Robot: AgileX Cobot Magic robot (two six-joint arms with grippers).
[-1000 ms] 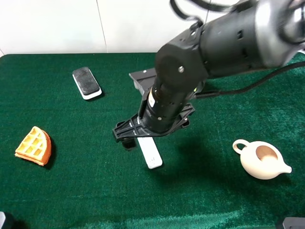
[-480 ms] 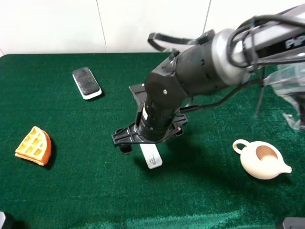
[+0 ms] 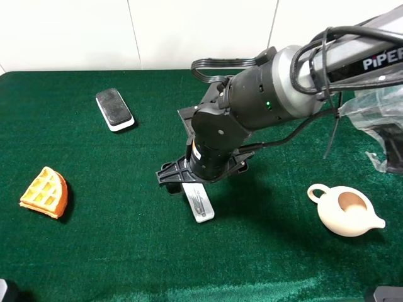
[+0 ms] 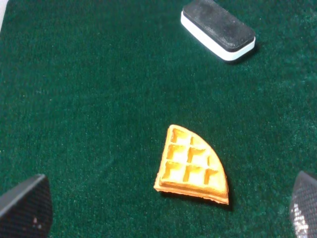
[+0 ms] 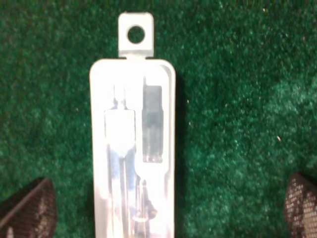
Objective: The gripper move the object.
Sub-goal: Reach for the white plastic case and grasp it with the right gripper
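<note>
The right gripper (image 5: 164,206) has its jaws spread wide, one on either side of the white cassette (image 5: 132,148) and clear of it. The cassette lies flat on the green surface (image 3: 113,251) directly beneath. Its long axis crosses the line between the jaws, so closing would likely take it across its narrow width. The left gripper (image 4: 164,206), jaws also spread, is tilted towards the waffle (image 4: 193,166), well apart; the right arm is nearer.

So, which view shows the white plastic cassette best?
The right wrist view: the cassette fills it, with tab hole and windows clear. Exterior high shows only one small end beyond the arm. The left wrist view does not show it.
</note>
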